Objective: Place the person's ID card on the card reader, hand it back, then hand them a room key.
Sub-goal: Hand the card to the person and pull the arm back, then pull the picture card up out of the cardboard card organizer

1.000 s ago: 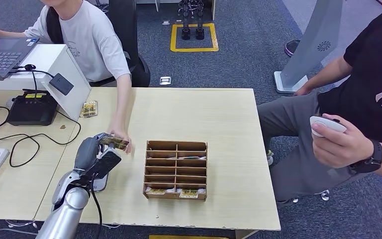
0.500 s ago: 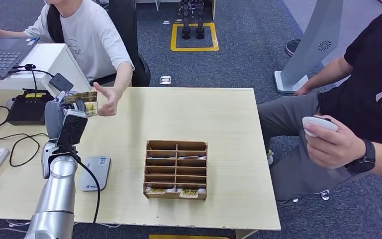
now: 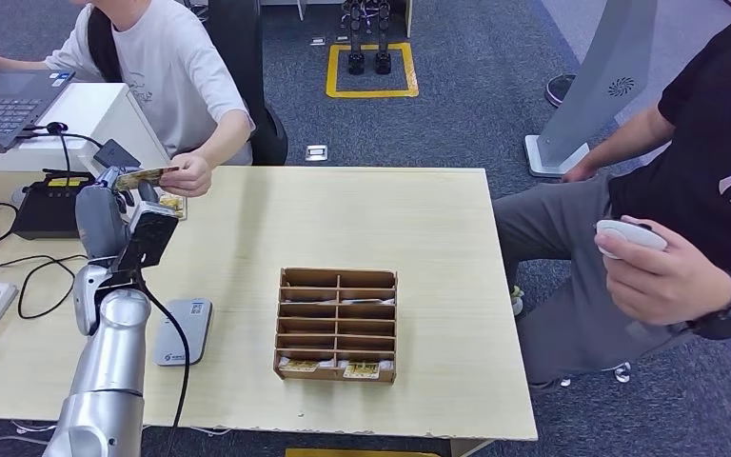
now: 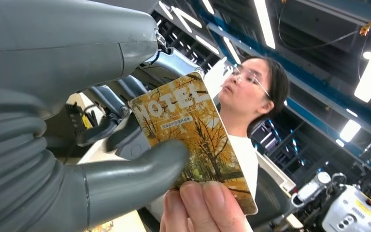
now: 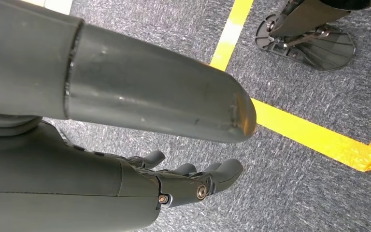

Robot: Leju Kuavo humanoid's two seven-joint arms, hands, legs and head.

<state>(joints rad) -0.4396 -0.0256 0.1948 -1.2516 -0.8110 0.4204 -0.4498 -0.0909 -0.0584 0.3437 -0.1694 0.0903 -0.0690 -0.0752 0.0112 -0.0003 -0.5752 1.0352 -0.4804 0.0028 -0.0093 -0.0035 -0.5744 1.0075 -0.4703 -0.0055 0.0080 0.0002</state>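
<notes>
While the left robot hand (image 3: pixel 119 205) pinched the yellow, leaf-printed card marked HOTEL (image 3: pixel 143 177) between thumb and fingers at the upper left of the head view, the seated person's hand (image 3: pixel 188 175) gripped the card's other end, so the handover looked under way but unfinished. Judging by the grey card reader (image 3: pixel 180 330) lying bare on the pale wooden counter (image 3: pixel 419 228) lower left, the reading step seemed done. The left arm was raised upright; the right robot hand (image 5: pixel 193 181) hung loosely open and empty above grey carpet.
</notes>
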